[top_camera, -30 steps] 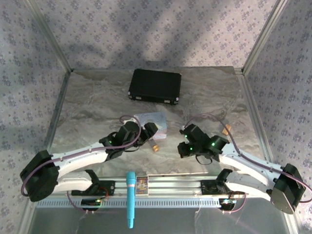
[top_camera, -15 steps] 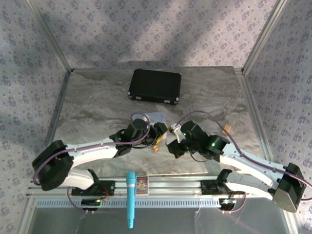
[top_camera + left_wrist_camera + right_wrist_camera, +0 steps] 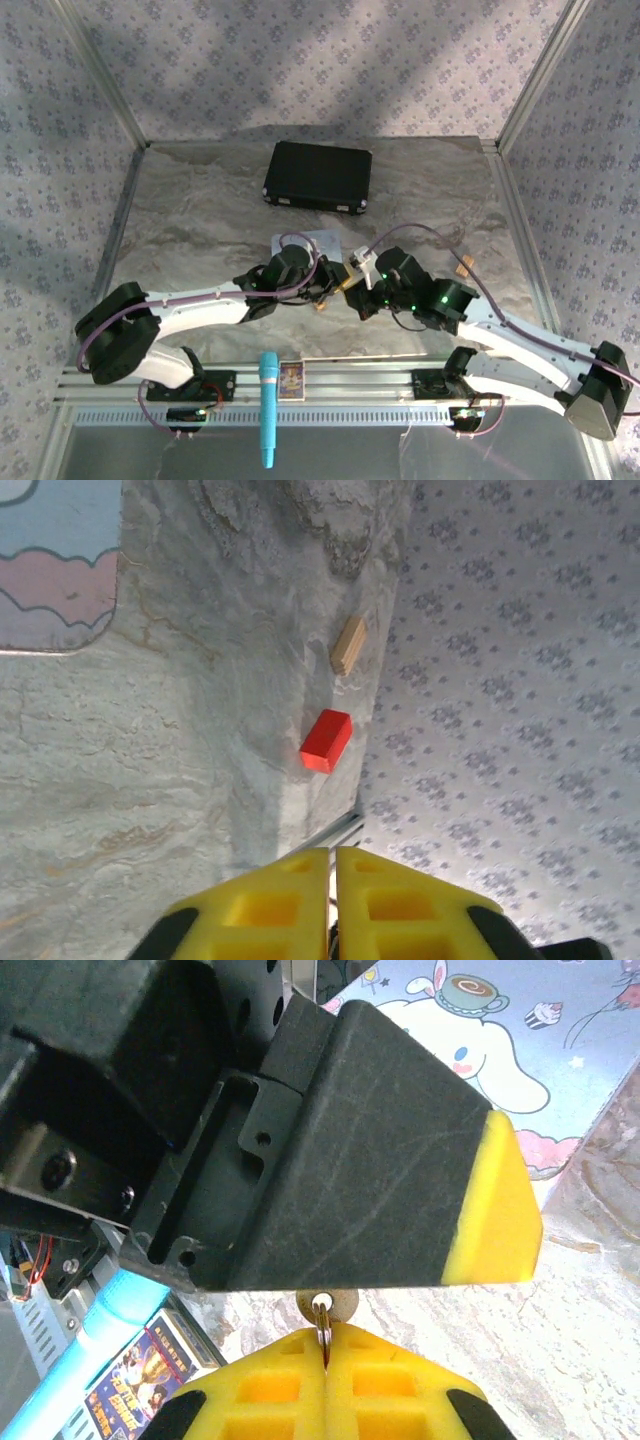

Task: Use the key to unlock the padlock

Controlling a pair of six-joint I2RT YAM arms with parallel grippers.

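My right gripper (image 3: 326, 1328) is shut on the silvery ring of the key (image 3: 325, 1306). The key's round head pokes out just past the pads, and its shaft is hidden behind a finger (image 3: 380, 1160) of the left gripper. My left gripper (image 3: 333, 852) is shut, with only a thin pale sliver in its slit. In the top view the left gripper (image 3: 330, 280) and right gripper (image 3: 350, 286) meet tip to tip at the table's middle. The small brass padlock (image 3: 320, 304) lies on the table just in front of them, held by neither.
The pastel cartoon tin (image 3: 305, 240) lies right behind the grippers. A black case (image 3: 318, 176) sits at the back. A tan peg (image 3: 348, 645) and a red piece (image 3: 326, 740) lie near the right wall. A blue microphone (image 3: 268, 405) and a card box (image 3: 290, 380) rest on the front rail.
The left arm swung right to meet the right gripper and its jaws closed. The right gripper moved left and a little back, still holding the key.
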